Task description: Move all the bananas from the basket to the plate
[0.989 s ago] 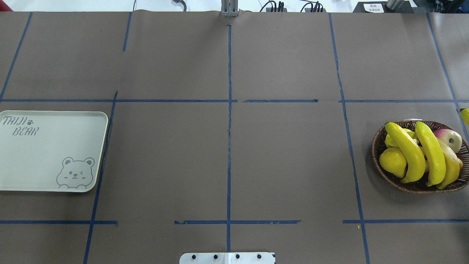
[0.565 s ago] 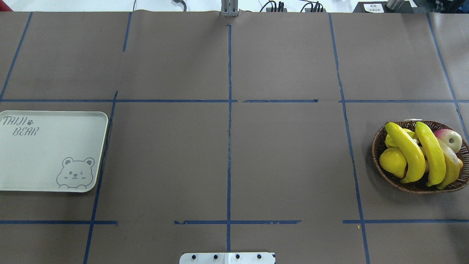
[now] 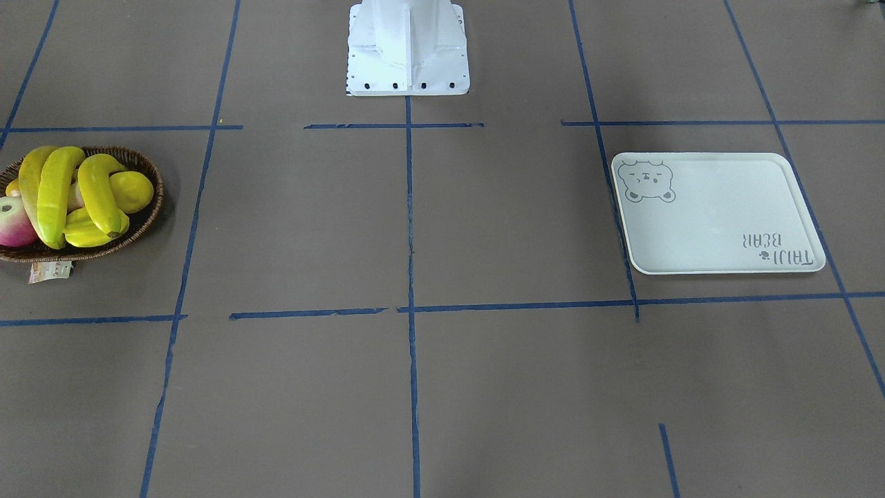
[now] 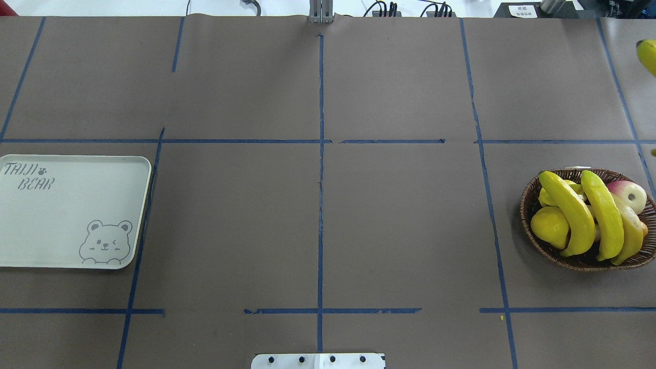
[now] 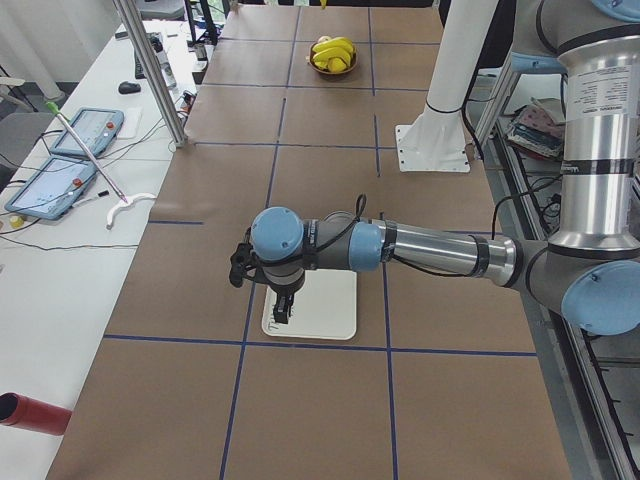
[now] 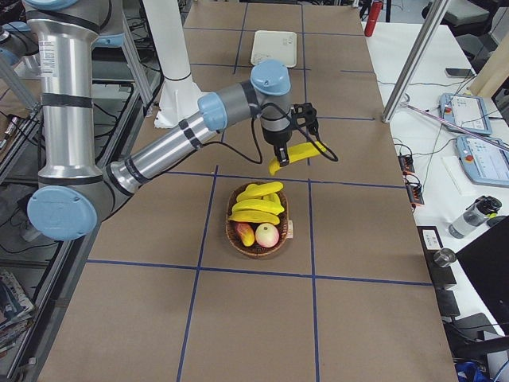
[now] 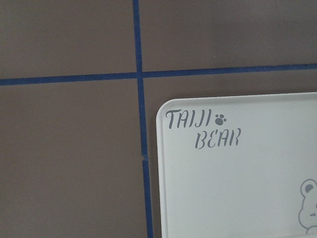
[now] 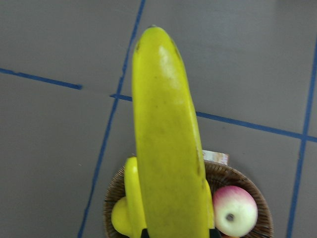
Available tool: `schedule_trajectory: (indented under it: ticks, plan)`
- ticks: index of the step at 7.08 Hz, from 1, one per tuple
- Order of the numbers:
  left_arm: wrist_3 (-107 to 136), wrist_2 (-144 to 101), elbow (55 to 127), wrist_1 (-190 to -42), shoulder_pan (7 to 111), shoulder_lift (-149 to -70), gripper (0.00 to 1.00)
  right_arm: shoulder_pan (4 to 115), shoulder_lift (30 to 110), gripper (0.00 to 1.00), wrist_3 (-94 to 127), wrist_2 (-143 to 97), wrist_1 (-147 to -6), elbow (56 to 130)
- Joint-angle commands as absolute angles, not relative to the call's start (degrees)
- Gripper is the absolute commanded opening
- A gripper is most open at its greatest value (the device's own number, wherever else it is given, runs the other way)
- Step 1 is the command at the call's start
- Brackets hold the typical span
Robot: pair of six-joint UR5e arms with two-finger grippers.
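moved: a second ago the yellow tip of the lifted banana (image 4: 647,54) poked in at the overhead view's right edge, about level with the basket's far rim. Now it shows way further up that same edge. The fruit in the basket and the plate haven't budged.
right gripper (image 6: 285,155): clenched on that banana, holding it roughly level in the air near the basket (image 4: 525,210), clear of it. On the wrist cam the banana fills the middle of the picture, with the basket underneath.
left gripper (image 5: 284,308): hangs over the plate (image 4: 61,220), by the corner with the TAIJI BEAR lettering. Only the side view shows it, so you can't tell how its jaws stand.
bananas in the basket (image 4: 569,210): three of them, lying side by side across the other fruit.
other fruit: a lemon (image 4: 549,228) tucked against the nearest banana, and a pink-and-pale apple (image 4: 630,195) at the far rim.
plate vs basket: well apart, plate on the robot's left side of the table, basket on its right.
paper tag (image 3: 50,271): sticks out from the basket's rim onto the table.
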State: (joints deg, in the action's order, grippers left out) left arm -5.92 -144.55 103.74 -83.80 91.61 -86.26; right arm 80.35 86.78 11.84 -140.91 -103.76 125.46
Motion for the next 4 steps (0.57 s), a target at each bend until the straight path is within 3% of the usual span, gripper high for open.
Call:
schedule_trajectory:
  ticks: [1, 4]
  plan:
    - [4.1, -145.6, 105.7, -90.4, 88.8, -89.6, 1.00, 69.1, 74.6, 0.00, 30.4, -142.3, -104.4, 124.4]
    - [39.2, -148.3, 104.0, -110.9, 75.8, -97.9, 0.99, 51.7, 63.9, 0.00, 56.2, -130.7, -98.7, 124.1]
